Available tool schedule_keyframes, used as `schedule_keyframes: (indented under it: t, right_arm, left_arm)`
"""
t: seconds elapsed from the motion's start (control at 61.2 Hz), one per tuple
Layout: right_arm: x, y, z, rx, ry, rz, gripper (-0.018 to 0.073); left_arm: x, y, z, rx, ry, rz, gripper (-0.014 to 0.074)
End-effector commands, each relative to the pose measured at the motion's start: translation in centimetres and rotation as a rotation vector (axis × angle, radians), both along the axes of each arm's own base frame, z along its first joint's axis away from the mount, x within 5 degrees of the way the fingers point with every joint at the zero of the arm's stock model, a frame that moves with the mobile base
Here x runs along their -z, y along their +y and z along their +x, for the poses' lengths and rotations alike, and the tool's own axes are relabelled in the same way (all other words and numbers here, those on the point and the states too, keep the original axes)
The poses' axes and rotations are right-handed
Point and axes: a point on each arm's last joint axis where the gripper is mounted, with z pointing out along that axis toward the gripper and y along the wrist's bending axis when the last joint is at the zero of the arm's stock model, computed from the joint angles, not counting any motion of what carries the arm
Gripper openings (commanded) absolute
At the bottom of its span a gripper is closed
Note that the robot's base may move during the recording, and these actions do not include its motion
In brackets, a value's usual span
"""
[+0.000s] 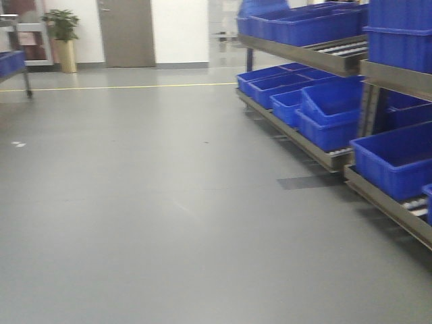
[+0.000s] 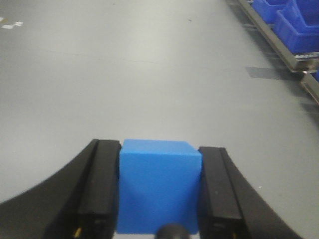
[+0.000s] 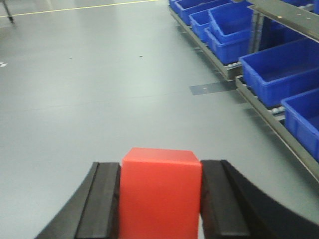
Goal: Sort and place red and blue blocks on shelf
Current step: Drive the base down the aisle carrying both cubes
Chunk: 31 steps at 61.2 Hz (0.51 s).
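A bright blue block (image 2: pixel 159 186) fills the gap between the black fingers of my left gripper (image 2: pixel 159 149), which is shut on it above the grey floor. The red block (image 3: pixel 160 191) sits pinched the same way in my right gripper (image 3: pixel 160 167), shut on both its sides. The shelf (image 1: pixel 317 61), a multi-tier steel rack with roller tracks, runs along the right in the front view. Its lower rail (image 3: pixel 227 67) shows at the upper right of the right wrist view, and a short stretch of the shelf (image 2: pixel 289 57) at the top right of the left wrist view. Neither gripper shows in the front view.
Large blue bins (image 1: pixel 331 115) fill the shelf tiers, more bins (image 3: pixel 279 69) close on the right. A dark patch (image 1: pixel 304 181) marks the floor by the rack. A potted plant (image 1: pixel 62 37) and a door stand at the far wall, a cart nearer on the left.
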Motion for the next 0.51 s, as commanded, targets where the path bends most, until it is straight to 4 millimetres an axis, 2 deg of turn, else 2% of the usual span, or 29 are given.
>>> schedule_keyframes:
  t: [0.0,0.49]
  right_arm:
    - [-1.76,-0.15,0.09,0.016,-0.107,-0.008,0.0049]
    - [-1.76,-0.15,0.09,0.016,-0.107,-0.008,0.0049]
  left_arm:
    - [-1.52,-0.19,0.22,0.021,-0.092,-0.007,0.0122]
    - [-1.52,-0.19,0.22,0.021,-0.092,-0.007,0.0122]
